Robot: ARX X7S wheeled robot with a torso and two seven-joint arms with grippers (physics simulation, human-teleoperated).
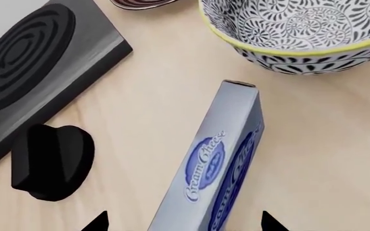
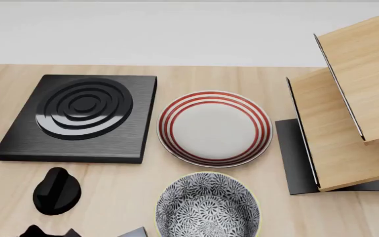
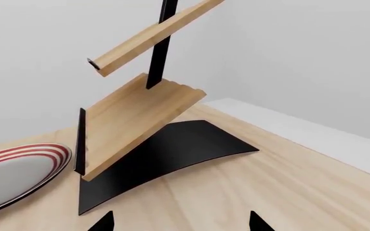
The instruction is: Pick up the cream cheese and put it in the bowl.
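The cream cheese (image 1: 220, 159), a silver-grey box with a blue oval label, stands on a long edge on the wooden table. It reaches in between the two black fingertips of my left gripper (image 1: 185, 224). The jaws stand wide apart, with a gap on each side of the box. The patterned bowl (image 1: 300, 36) with its yellowish rim stands just beyond the box's far end. In the head view the bowl (image 2: 207, 210) is at the bottom centre, and only a grey corner of the box (image 2: 135, 232) shows to its left. My right gripper (image 3: 180, 222) is open and empty over bare table.
A black stove burner plate (image 2: 81, 116) and a black knob (image 2: 56, 191) lie left of the bowl. A white plate with red rings (image 2: 214, 127) sits behind the bowl. A wooden rack on a black base (image 2: 337, 123) stands at the right.
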